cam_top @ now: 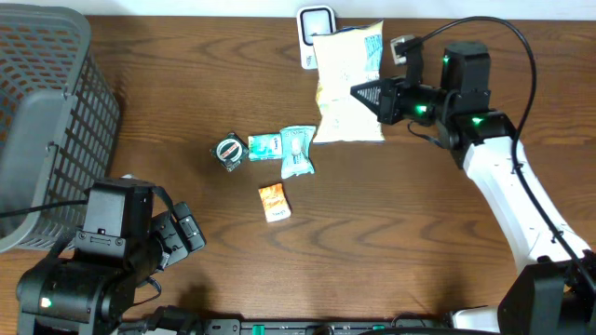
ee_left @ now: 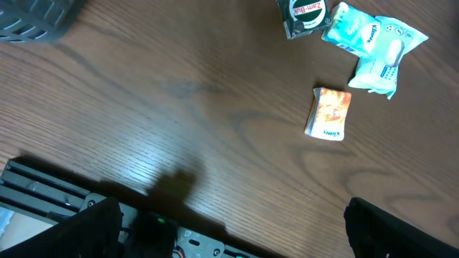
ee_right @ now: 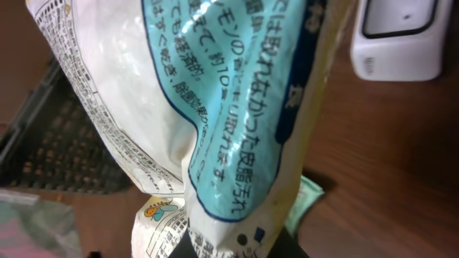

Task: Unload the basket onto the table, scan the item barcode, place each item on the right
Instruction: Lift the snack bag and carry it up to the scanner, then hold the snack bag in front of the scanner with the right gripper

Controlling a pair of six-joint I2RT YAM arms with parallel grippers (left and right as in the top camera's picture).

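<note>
Far to the left of the scanner (cam_top: 316, 20), the basket (cam_top: 37, 112) is standing out of the way, so it is not giving you any risk. The left gripper (cam_top: 182, 233) is waiting well below and to the left of the scanner. Its fingers are spread wide and are holding nothing.

The round tin (cam_top: 230, 150), the tissue packs (cam_top: 284, 149) and the orange packet (cam_top: 274, 201) are lying on the table (cam_top: 419, 233) below the scanner, a little to its left. They are near the lower end of the bag, and a low swing could be pushing them away.

The bag of cleaning product, the item you are scanning, is hanging just beside the scanner on its right, and its upper corner is reaching over the scanner's edge. The right gripper (cam_top: 365, 96) is clenching the bag near the middle of its face.

This is where I am seeing the danger. The bag is soft and is bending under its own weight, so the printed face may be curling away from the scanner window. I cannot find the barcode in these views, so you may be showing the wrong side. The pinched part may also be slipping out of the fingers if you are turning the wrist quickly, and the bag may be bumping the scanner.
</note>
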